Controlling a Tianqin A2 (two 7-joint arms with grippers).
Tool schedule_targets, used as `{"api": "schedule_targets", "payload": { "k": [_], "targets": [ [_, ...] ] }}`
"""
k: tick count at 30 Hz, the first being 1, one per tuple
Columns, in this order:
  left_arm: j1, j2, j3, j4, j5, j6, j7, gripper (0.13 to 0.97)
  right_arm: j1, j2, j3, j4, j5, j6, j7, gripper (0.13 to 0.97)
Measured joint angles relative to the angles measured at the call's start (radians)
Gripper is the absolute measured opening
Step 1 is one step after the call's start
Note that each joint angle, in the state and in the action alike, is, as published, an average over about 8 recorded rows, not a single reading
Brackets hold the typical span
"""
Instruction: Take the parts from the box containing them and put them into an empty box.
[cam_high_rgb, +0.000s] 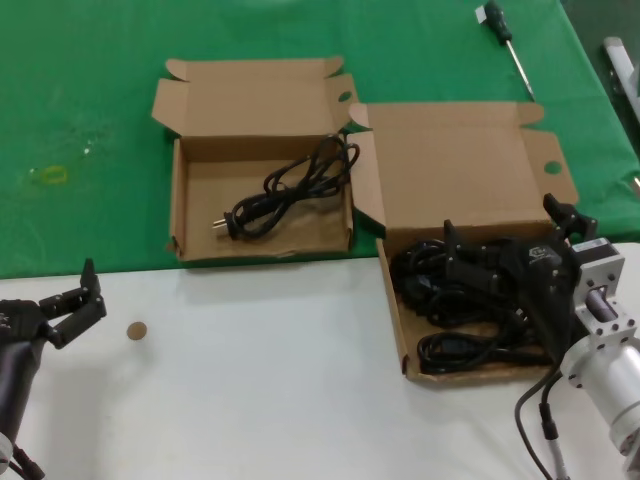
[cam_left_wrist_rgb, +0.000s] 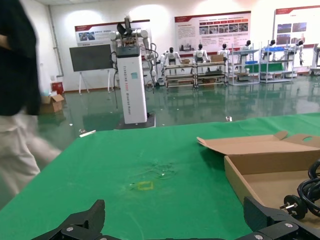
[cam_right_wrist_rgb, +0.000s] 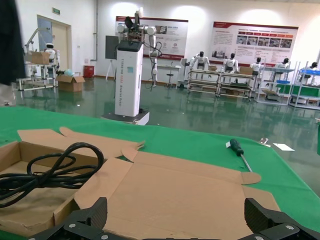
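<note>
The larger shallow box at the right holds a pile of black power cords. My right gripper hangs open just over that pile, holding nothing; in the right wrist view its fingers frame the box's lid. The smaller, deeper box at the back left holds one coiled cord, also visible as a cord in the right wrist view and by its plug in the left wrist view. My left gripper waits open and holding nothing over the white table at the front left.
A screwdriver lies on the green cloth at the back right. A small brown disc sits on the white table near my left gripper. A yellow mark shows on the cloth. A person stands beyond the table.
</note>
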Motion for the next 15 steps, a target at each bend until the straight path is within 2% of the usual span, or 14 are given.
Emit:
{"api": "schedule_targets", "payload": {
  "k": [15],
  "targets": [
    [0.000, 0.000, 0.000, 0.000, 0.000, 0.000, 0.000, 0.966, 0.000, 0.000, 0.000, 0.000, 0.000, 0.000, 0.000, 0.966]
  ]
}}
